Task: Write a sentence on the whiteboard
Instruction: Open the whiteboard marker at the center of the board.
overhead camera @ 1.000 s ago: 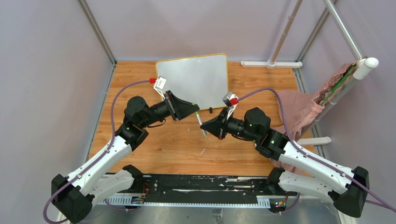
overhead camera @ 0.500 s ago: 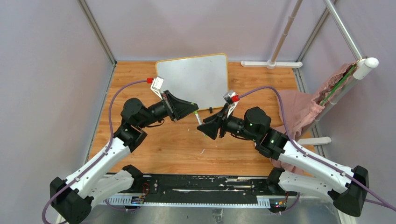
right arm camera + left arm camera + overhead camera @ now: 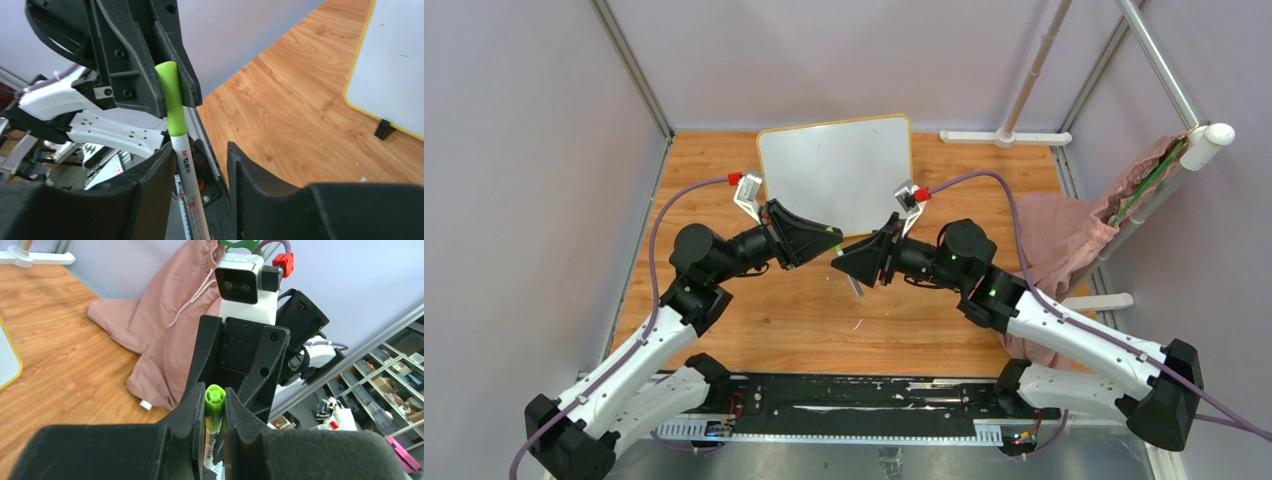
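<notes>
The whiteboard (image 3: 834, 170) lies flat at the back of the wooden table, white with a yellow rim (image 3: 395, 65); no sentence is in view on it. A marker (image 3: 852, 272) with a green cap and white barrel hangs between the two grippers above the table, just in front of the board. My left gripper (image 3: 832, 240) (image 3: 215, 390) is shut on the green cap (image 3: 214, 407). My right gripper (image 3: 844, 258) (image 3: 202, 150) faces it, open. The white barrel (image 3: 187, 175) runs between the right jaws, against the left finger (image 3: 160, 170).
A pink cloth bag (image 3: 1064, 235) (image 3: 165, 330) is heaped at the table's right edge below a padded pole (image 3: 1184, 160). A white post base (image 3: 1004, 137) stands at the back right. One of the board's black clip feet (image 3: 384, 129) shows. A black rail (image 3: 844, 395) spans the near edge.
The right gripper has opened around the marker's barrel. The left gripper has closed on the cap. Both grippers have come closer together and shifted slightly left.
</notes>
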You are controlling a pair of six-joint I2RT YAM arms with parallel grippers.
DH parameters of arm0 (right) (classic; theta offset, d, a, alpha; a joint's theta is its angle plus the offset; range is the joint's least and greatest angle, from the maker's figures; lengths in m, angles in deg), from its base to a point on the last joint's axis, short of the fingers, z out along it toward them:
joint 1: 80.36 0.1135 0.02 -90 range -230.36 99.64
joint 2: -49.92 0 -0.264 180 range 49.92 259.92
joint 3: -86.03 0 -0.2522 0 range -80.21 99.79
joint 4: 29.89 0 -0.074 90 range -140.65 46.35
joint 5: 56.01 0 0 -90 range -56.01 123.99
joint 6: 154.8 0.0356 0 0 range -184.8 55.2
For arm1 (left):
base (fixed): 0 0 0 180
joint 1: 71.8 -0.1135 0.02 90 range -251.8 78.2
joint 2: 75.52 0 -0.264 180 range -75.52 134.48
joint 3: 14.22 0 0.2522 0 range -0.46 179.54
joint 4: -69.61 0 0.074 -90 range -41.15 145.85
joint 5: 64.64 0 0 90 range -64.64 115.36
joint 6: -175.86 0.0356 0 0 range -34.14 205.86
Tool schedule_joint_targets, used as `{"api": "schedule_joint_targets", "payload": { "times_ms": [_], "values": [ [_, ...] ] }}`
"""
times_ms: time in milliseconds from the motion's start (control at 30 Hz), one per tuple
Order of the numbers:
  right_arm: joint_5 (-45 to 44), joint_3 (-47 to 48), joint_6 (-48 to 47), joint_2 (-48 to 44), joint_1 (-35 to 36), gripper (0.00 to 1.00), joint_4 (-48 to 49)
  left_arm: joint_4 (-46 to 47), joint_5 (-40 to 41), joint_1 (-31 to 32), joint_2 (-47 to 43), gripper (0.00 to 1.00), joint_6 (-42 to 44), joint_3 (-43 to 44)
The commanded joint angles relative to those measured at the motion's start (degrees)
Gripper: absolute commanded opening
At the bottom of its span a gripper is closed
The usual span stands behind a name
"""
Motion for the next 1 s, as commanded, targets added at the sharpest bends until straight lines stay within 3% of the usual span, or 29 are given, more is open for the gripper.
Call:
{"api": "schedule_joint_targets", "payload": {
  "times_ms": [0,167,267,600,833,967],
  "values": [
    [3.4,2.8,3.1,1.2,0.8,0.41,5.5,2.6,-1.3,0.4,-1.8,0.0,0.0,-0.7],
    [4.6,2.3,3.6,1.4,0.8,0.19,6.4,2.6,-0.6,0.4,-2.6,0.0,-0.1,-0.9],
    [4.9,1.4,3.4,0.9,0.8,0.01,6.3,2.8,1.5,0.4,-3.3,0.0,-0.1,-1.0],
    [1.7,-5.4,3.2,-4.4,1.6,0.0,4.1,8.4,18.3,0.4,-8.7,0.0,-0.5,-3.3],
    [0.3,-6.8,2.7,-6.1,2.0,0.0,2.0,9.5,20.3,0.4,-7.6,0.0,-1.1,-2.3],
    [-3.8,-4.3,-2.3,-8.3,2.2,0.0,-6.2,6.5,19.0,0.4,-7.3,0.0,1.7,-1.6]
  ]
}}
